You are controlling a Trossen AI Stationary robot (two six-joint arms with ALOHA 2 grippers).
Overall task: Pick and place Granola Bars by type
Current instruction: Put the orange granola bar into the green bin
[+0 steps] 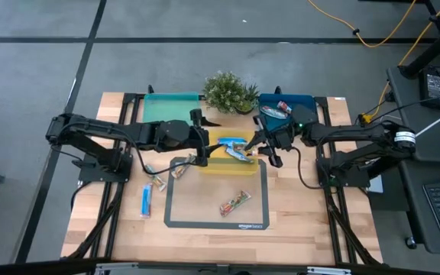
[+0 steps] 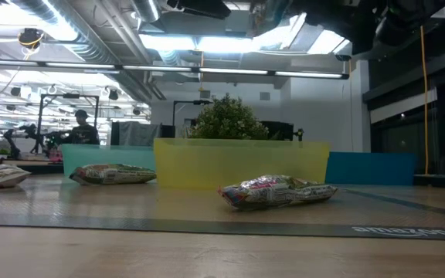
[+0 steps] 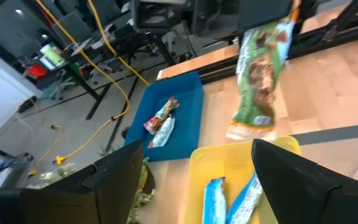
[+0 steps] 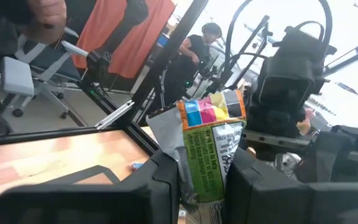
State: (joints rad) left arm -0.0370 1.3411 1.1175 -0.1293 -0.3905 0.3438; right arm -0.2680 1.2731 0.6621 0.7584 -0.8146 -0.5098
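My right gripper is over the yellow tray's right end, shut on a green-gold granola bar. My left gripper hovers open at the tray's left end, holding nothing. Two blue bars lie in the yellow tray. Silvery red-print bars lie in the blue tray. On the table's left lie a blue bar and tan bars. A red-and-green bar lies flat on the dark-edged mat. My right gripper pinches the green-gold bar between its two fingers. The bar's sealed end with coloured squares sticks out past the fingertips. In the left wrist view the bar is lifted clear and its free lower end dangles beside the yellow tray.
A green tray and a potted plant stand at the table's far edge, beside the blue tray. Both grippers are close together over the yellow tray. Bare wood lies at the table's near edge. People and equipment show in the room beyond.
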